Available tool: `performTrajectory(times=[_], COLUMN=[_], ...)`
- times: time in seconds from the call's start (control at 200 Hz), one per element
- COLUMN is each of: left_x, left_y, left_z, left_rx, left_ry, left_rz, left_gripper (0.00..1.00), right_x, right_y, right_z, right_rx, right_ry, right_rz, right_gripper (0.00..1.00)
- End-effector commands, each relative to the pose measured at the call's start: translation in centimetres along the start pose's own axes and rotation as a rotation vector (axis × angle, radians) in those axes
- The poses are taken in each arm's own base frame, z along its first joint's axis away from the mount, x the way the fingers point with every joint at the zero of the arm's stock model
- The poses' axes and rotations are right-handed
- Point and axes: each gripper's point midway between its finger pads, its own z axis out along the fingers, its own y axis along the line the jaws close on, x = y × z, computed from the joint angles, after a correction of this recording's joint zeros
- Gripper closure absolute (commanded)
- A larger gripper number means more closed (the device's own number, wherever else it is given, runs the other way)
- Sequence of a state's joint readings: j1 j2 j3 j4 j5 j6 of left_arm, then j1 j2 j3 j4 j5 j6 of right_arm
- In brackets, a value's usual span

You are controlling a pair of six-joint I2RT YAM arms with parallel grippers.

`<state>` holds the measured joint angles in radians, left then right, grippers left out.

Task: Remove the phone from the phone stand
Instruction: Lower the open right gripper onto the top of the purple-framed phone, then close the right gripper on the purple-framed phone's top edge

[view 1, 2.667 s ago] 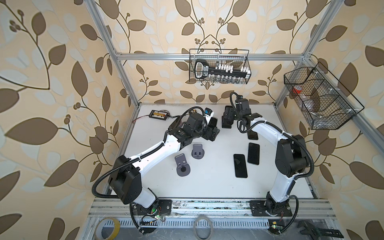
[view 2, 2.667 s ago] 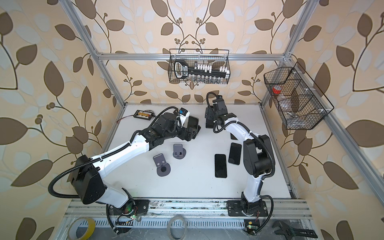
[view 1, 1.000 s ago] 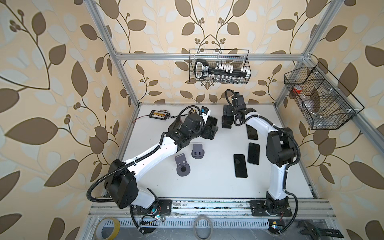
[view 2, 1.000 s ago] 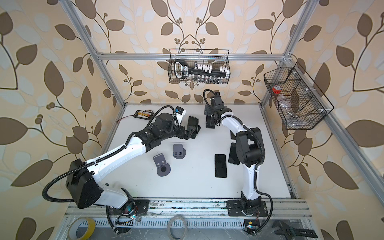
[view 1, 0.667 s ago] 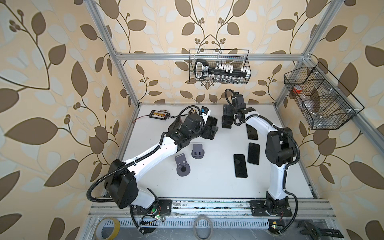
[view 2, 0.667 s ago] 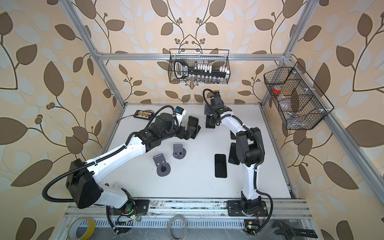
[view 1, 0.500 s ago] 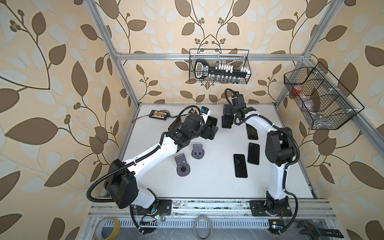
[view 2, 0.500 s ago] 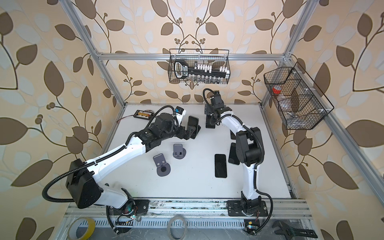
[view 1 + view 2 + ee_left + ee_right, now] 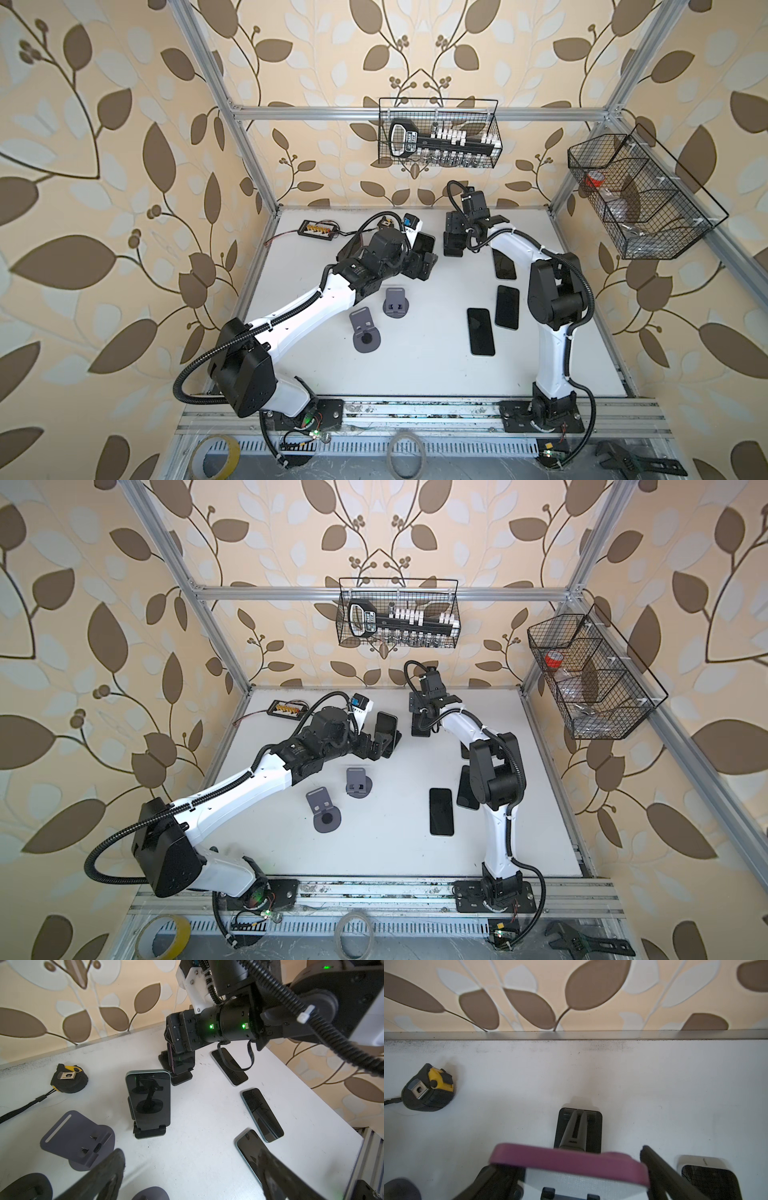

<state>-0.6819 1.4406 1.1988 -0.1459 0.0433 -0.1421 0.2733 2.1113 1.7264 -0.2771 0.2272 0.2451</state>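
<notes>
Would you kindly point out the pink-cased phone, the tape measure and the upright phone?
pink-cased phone (image 9: 566,1159), right wrist view, top edge of case.
tape measure (image 9: 439,1082), right wrist view, yellow body.
upright phone (image 9: 148,1099), left wrist view, screen centre.

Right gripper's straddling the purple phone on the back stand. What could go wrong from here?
1. The black stand is held by nothing. The left gripper hangs open elsewhere, so lifting the purple phone with the right gripper may drag or tip it.
2. The jaws appear to sit near the phone's top edge, so it could slip or pivot.
3. A flat phone lies close beside one finger and may get bumped.
</notes>
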Motion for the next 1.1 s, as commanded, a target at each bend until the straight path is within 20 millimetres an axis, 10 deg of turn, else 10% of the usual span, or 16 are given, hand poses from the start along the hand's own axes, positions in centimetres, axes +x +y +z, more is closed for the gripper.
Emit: performTrajectory(times=[0.0, 1.095], left_x=[-1.2, -1.3], left_y=[-0.3, -0.4], left_z=[-0.9, -1.0], left_rx=[-0.002, -0.004], left_ry=[-0.045, -0.047], left_rz=[0.010, 0.024], left_gripper=[0.01, 0.01], right_x=[-0.1, 1.1], right_y=[0.0, 1.0], right_z=[0.4, -0.2], right_rx=[-0.002, -0.086], right_ry=[0.006, -0.003], right_rz=[-0.016, -0.012], right_gripper=[0.12, 0.38])
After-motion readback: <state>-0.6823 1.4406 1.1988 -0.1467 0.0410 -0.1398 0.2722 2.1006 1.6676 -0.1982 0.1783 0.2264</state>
